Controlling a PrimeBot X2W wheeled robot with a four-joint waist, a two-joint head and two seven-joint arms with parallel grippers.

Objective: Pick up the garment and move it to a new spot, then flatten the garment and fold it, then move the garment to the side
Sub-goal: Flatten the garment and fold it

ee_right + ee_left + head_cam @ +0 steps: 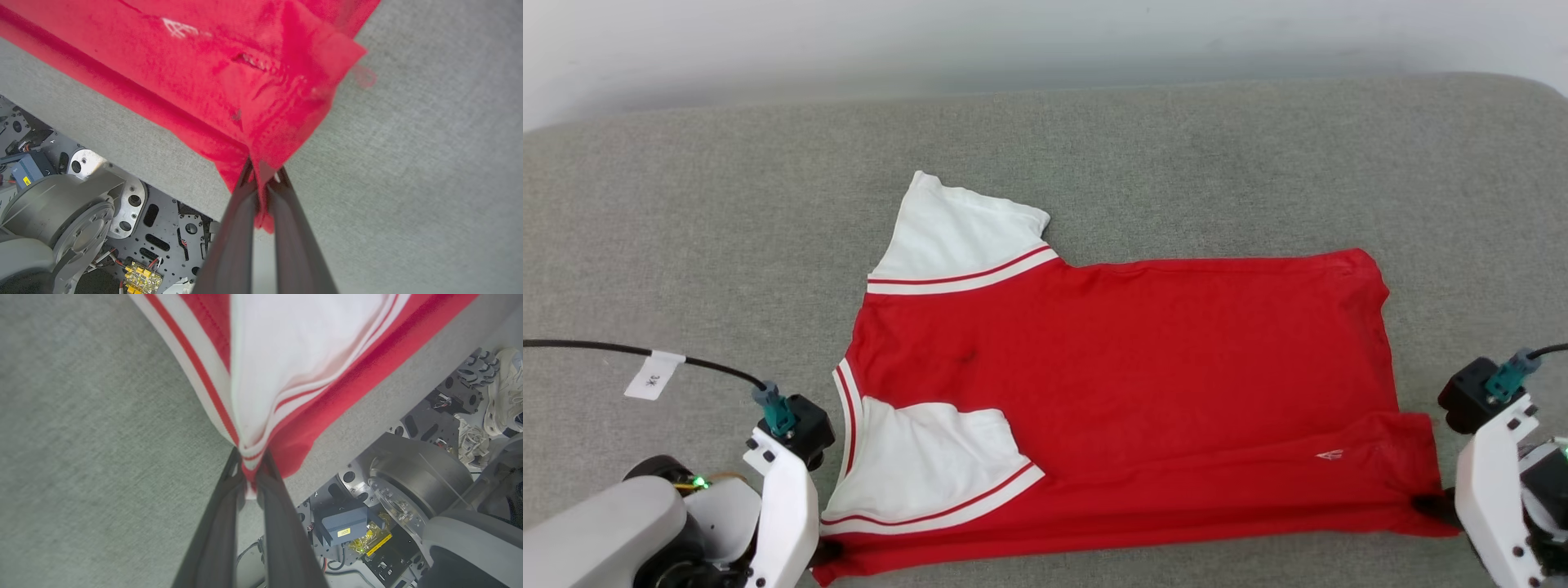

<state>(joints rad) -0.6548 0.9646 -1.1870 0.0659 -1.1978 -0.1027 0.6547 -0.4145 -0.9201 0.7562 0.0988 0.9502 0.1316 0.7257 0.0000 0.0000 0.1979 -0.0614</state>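
The garment [1127, 367] is a red T-shirt with white, stripe-trimmed sleeves, spread sideways on the grey surface, its near long edge folded over. My left gripper [823, 554] is shut on the near corner at the collar end, where the white sleeve [286, 355] bunches between the dark fingers [216, 522]. At the hem end my right gripper [1427, 506] is shut on the near red corner [261, 134], with cloth pinched between its fingers [286, 228]. The far sleeve [956, 233] lies flat.
The grey fabric-covered table [686, 245] spreads wide around the shirt, its near edge just under both grippers. Below that edge the robot's own base [408, 490] and pale shoes [504, 392] on the floor show. A black cable with a white tag [654, 374] crosses at the left.
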